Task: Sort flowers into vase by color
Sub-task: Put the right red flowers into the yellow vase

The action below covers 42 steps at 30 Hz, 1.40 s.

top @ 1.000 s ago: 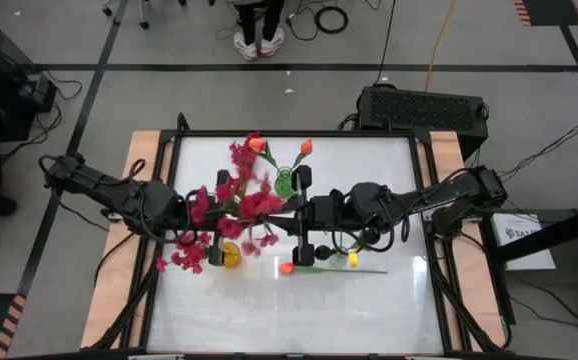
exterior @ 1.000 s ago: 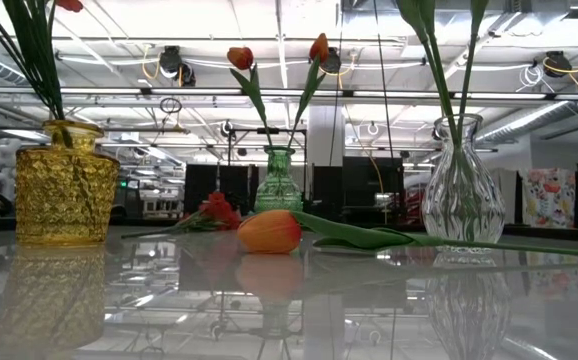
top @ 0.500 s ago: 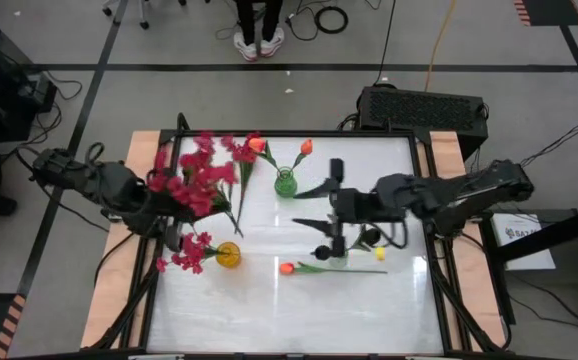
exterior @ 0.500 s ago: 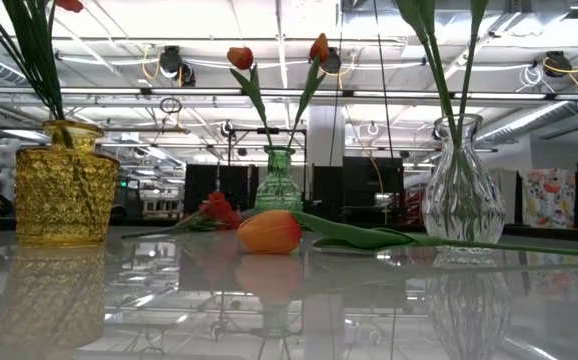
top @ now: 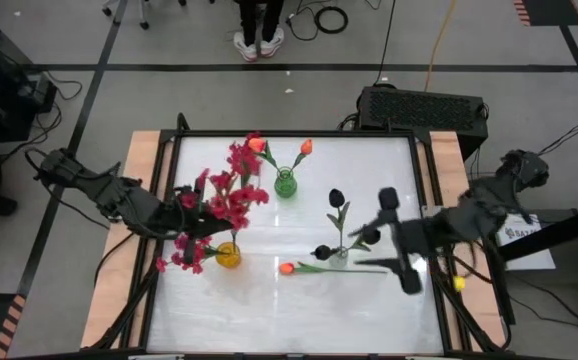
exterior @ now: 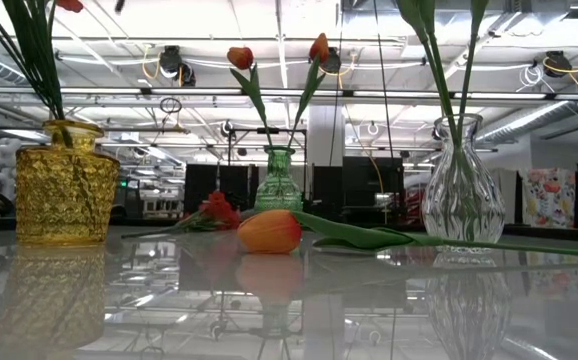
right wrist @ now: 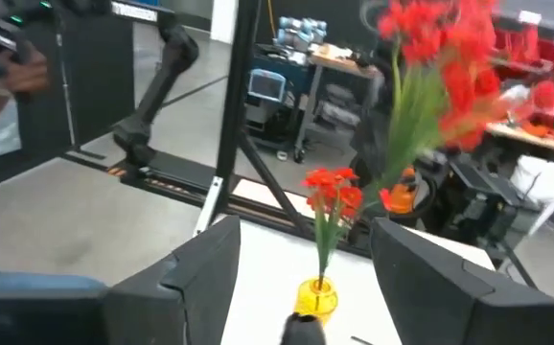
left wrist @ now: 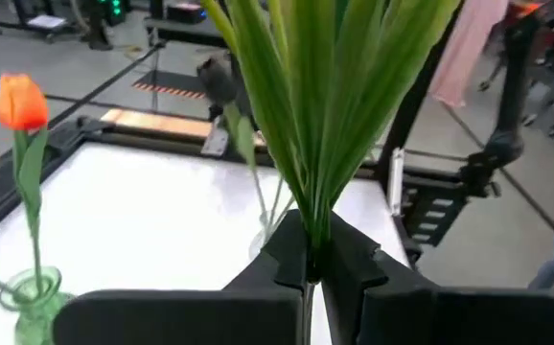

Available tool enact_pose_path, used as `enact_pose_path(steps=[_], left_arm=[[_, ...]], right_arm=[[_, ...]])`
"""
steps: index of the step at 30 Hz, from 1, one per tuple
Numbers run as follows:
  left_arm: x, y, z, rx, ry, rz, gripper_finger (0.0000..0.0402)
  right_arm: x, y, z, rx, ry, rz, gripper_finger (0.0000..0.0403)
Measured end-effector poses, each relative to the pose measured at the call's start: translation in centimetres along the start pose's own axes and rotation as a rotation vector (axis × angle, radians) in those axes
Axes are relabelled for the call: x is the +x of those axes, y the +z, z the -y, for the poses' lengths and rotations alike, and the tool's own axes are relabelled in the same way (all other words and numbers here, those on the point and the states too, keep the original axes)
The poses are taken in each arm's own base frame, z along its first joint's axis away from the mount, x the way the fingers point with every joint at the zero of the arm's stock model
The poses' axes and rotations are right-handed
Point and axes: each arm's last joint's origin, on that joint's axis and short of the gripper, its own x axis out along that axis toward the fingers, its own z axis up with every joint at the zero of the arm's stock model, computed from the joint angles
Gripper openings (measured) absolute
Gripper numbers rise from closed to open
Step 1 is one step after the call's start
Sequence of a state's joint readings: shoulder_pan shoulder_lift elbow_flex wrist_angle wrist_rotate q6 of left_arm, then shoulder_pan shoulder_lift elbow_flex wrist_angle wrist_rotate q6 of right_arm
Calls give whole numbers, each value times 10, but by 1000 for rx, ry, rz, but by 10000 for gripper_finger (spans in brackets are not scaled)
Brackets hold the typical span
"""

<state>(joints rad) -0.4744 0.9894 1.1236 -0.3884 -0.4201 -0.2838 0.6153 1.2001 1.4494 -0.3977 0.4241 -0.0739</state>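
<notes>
the left gripper (left wrist: pixel 313 257) is clenched on the green stems of a crimson-pink spray (top: pixel 231 190), whose blooms spread just ahead of it, over the left part of the white table (top: pixel 299 310). directly under that bunch, a little nearer the table's front edge than the gripper, stands the yellow vase (top: pixel 229 255) with another crimson spray (top: pixel 182 255) already in it.

the right gripper (top: pixel 397 240) hangs released, fingers (right wrist: pixel 198 273) spread wide and holding nothing, over the right side of the table. just to its inner side stands the clear glass vase (top: pixel 340 256) with black blooms (top: pixel 337 198) on green stems. a loose orange tulip (top: pixel 287 267) lies flat on the table, its stem running toward the right gripper and passing beside the clear vase. farther off, toward the back edge, the green vase (top: pixel 285 184) holds two orange tulip buds (top: pixel 306 147).
</notes>
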Motion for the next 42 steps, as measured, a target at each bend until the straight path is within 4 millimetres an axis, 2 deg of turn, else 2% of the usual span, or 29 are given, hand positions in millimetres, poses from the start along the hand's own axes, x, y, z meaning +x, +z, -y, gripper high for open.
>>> enact_pose_path(steps=[5, 10, 14, 20, 27, 32, 42], left_arm=[[8, -15, -1, 5, 8, -12, 14], [14, -31, -3, 1, 33, -50, 13], [17, -42, -6, -11, 72, -67, 13], [16, -58, -10, -44, 85, -92, 13], [6, -68, -10, -36, 61, -93, 13], [3, -71, -11, 6, 87, -108, 13], [2, -73, -12, 45, 98, -129, 16]], right_arm=[[-8, -3, -20, -20, -4, -12, 220], [0, -30, -42, -36, 4, -32, 215], [3, -43, -53, -38, -39, -1, 214], [-3, -40, -55, -23, -50, 27, 214], [-7, -40, -62, 12, -17, 26, 214], [-9, -40, -66, 34, 2, 27, 214], [0, -43, -74, 42, 2, 35, 214]])
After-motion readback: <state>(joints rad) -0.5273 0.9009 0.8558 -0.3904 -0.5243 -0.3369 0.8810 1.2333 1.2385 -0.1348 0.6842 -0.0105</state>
